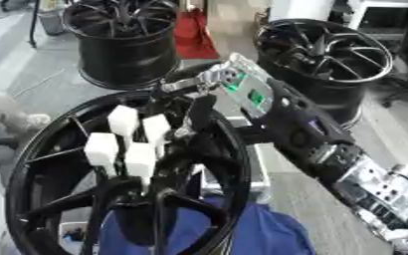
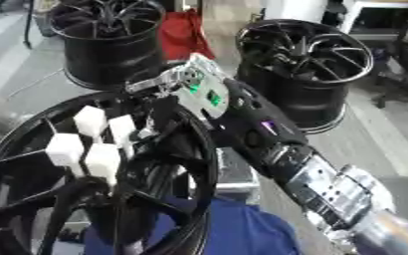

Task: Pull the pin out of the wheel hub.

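A large black wheel hub (image 1: pixel 33 149) fills the lower left of both eye views, tilted toward me. Several white block-shaped pins (image 1: pixel 141 158) stand in a cluster at its centre, above the spokes. My right arm comes in from the lower right, and my right hand (image 1: pixel 238 87) hangs over the hub's upper right rim. Its black tip reaches down inside the rim, close beside the upper right pin (image 1: pixel 155 128). I cannot make out whether it touches or holds that pin. My left hand shows in neither view.
Two more black wheels stand on the floor behind, one at the back left (image 1: pixel 120 45) and one at the back right (image 1: pixel 329 60). A red object (image 1: pixel 194 32) lies between them. Blue cloth (image 1: pixel 259 231) lies under the hub, beside a grey box (image 1: pixel 255 174).
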You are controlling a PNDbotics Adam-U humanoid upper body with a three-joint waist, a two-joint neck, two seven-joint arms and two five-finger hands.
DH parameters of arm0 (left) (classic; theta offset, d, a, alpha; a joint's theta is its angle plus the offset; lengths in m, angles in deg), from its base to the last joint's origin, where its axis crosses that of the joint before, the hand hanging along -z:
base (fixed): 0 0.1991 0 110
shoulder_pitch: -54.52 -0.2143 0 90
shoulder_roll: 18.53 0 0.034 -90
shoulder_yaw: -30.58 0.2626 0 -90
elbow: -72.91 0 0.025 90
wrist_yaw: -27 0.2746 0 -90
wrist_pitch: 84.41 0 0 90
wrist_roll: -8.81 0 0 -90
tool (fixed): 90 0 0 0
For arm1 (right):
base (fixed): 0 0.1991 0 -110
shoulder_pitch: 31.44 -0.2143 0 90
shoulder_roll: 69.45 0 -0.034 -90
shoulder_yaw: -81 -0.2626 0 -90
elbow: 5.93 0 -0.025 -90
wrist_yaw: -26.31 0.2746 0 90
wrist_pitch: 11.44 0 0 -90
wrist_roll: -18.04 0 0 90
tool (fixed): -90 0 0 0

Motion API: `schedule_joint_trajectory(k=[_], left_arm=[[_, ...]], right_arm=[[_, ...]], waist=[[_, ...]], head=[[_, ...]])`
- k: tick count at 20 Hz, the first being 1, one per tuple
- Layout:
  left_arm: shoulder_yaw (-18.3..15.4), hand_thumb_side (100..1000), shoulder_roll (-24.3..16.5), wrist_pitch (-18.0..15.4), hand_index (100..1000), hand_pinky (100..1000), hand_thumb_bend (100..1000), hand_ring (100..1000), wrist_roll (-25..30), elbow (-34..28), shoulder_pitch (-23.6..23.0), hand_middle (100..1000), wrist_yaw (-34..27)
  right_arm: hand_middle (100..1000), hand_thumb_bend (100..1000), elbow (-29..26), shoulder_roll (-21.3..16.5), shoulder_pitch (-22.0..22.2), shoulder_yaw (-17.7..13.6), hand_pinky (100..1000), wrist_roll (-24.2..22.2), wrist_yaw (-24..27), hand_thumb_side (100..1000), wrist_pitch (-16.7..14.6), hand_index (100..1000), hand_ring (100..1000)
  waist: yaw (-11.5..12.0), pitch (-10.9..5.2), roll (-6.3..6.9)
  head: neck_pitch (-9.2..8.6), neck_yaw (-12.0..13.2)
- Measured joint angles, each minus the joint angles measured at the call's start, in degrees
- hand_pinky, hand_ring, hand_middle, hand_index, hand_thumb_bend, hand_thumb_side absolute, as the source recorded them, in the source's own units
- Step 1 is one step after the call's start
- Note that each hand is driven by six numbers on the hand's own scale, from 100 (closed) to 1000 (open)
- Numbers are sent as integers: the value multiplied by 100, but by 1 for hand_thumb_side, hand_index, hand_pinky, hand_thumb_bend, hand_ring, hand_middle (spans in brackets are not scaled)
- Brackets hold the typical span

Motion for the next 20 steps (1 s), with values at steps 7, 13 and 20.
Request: schedule_joint_trajectory(k=[7, 13, 20], left_arm=[[0, 480, 0, -1, 804, 579, 439, 639, 3, 0, 0, 624, 0], [0, 481, 0, 4, 804, 579, 439, 639, 10, 1, -16, 623, 0], [-4, 482, -4, 7, 804, 579, 440, 640, 11, 34, -80, 623, 4]], right_arm=[[483, 130, 17, 78, 9, -2, 490, 170, 18, 108, -171, 546, 661], [476, 134, -119, -27, -78, -10, 494, 306, 132, 116, -259, 543, 661], [479, 137, -629, -492, -337, -127, 507, 383, 554, 129, -138, 548, 666]], waist=[[2, 0, 2], [-31, -10, -5], [-131, -103, -56]], head=[[0, -14], [2, -11], [18, 57]])
